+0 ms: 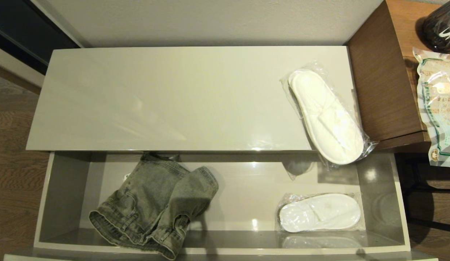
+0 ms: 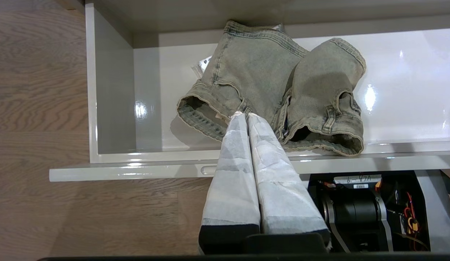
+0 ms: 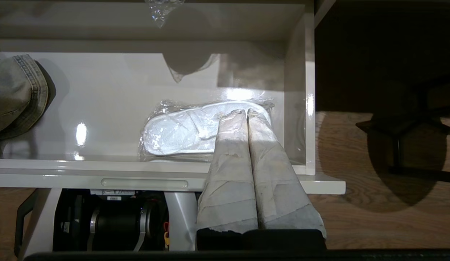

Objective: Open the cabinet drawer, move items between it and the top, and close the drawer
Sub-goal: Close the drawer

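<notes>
The left gripper (image 2: 245,115) and right gripper (image 3: 245,111) hang near, fingers pressed together, holding nothing. The pulled-out cabinet drawer (image 1: 47,203) fills the lower frame. In it lie crumpled denim shorts (image 1: 156,206) lower left, a plastic-wrapped slipper (image 1: 319,212) lower right, bare shiny floor between. Farther, another wrapped slipper (image 1: 324,116) pokes over the smooth top's (image 1: 156,101) front edge, right.

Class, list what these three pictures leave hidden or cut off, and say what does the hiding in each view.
- Head view: the denim garment has its top edge under the cabinet top.
- Head view: the dark bottle and printed bag are cut by the picture's edge; both grippers are out of frame.
- Right wrist view: the right gripper covers one end of the wrapped slipper.
</notes>
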Controlling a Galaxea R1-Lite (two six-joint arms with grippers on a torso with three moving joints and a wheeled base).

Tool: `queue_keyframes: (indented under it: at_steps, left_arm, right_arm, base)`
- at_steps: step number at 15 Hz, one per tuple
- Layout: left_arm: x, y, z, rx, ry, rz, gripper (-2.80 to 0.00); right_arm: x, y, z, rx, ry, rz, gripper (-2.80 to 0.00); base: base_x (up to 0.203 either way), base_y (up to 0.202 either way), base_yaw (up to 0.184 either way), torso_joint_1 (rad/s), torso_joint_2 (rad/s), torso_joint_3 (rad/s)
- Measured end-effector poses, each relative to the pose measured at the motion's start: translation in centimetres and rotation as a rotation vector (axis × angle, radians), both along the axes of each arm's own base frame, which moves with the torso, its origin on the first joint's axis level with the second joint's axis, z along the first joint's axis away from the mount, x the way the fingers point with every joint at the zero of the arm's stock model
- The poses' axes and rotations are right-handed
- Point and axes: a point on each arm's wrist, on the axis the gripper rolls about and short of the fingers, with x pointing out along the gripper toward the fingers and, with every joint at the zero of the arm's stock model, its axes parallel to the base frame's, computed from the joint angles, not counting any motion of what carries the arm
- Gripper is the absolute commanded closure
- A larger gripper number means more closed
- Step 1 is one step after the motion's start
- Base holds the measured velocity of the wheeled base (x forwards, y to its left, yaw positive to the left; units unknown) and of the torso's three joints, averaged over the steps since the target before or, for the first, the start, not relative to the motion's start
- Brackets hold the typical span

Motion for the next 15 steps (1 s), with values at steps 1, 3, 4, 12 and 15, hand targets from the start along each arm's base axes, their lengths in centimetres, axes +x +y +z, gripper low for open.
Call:
queue_keyframes:
  at_steps: [1, 3, 4, 12, 15]
  left_arm:
    - [0.0, 0.0, 0.0, 0.0, 0.0, 0.0, 0.0]
    - [0.0, 0.0, 0.0, 0.0, 0.0, -0.001, 0.0]
    - [0.0, 0.0, 0.01, 0.0, -0.001, -0.001, 0.0]
    - [0.0, 0.0, 0.0, 0.0, 0.0, 0.0, 0.0]
    - [0.0, 0.0, 0.0, 0.0, 0.0, 0.0, 0.0]
  right_arm:
    - [0.0, 0.0, -0.01, 0.001, 0.001, 0.0, 0.0]
    - [0.0, 0.0, -0.02, -0.001, 0.001, 0.0, 0.0]
    - [0.0, 0.0, -0.02, 0.0, 0.001, 0.0, 0.0]
    - [0.01, 0.0, -0.03, -0.001, 0.002, 0.0, 0.0]
    - [0.01, 0.0, -0.03, -0.001, 0.002, 0.001, 0.0]
  base:
    - [0.0, 0.0, 0.0, 0.0, 0.0, 0.0]
    - [0.0, 0.0, 0.0, -0.001, 0.03, 0.016]
    - [0.0, 0.0, 0.0, -0.124, 0.29, 0.11]
    - [0.0, 0.0, 0.0, -0.295, 0.49, 0.192]
    - [0.0, 0.0, 0.0, -0.344, 0.54, 0.193]
